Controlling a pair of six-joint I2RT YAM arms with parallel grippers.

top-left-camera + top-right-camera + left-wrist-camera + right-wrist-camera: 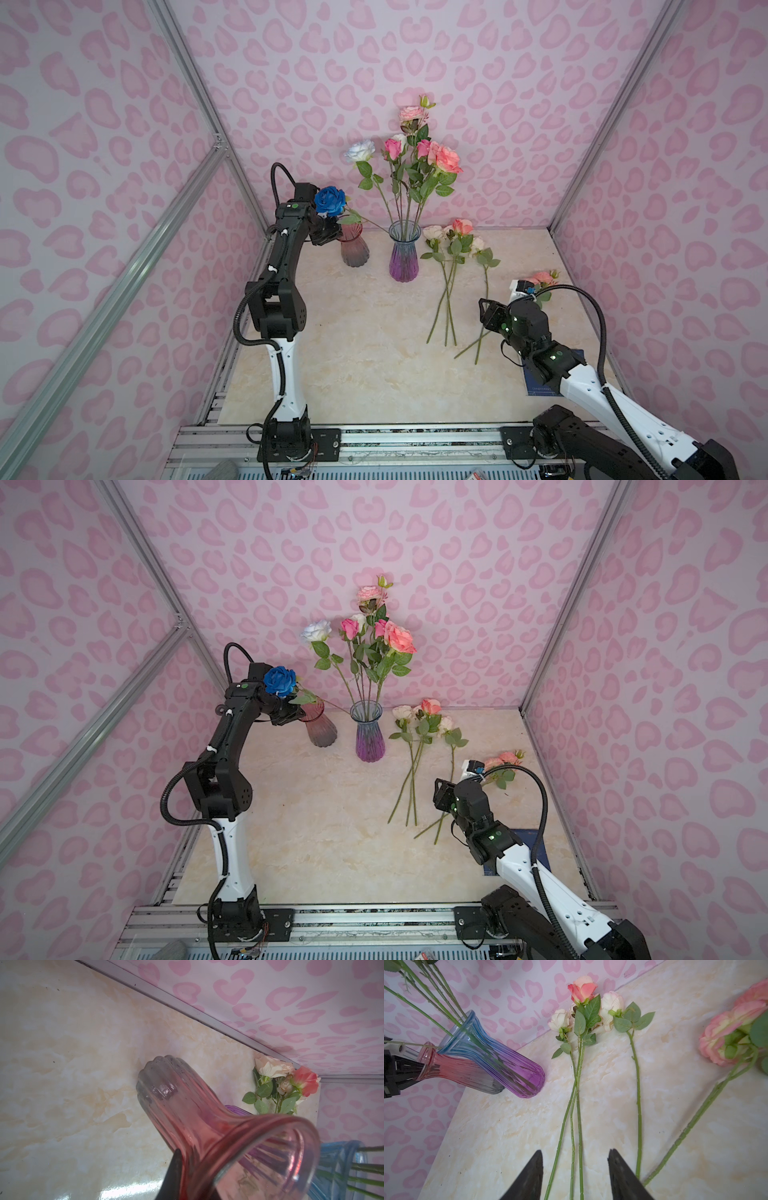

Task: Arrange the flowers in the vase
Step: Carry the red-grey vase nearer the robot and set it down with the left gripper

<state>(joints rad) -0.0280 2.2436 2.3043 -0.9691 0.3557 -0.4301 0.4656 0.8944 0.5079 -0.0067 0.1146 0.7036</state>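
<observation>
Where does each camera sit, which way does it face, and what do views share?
Top views: high at the front, facing down toward the back wall; left arm and right arm show.
Left wrist: on the left arm, looking along the red vase to the table; one finger shows.
Right wrist: on the right arm, looking along the lying flowers toward the wall; both fingers show.
Shared: all show the purple vase.
</observation>
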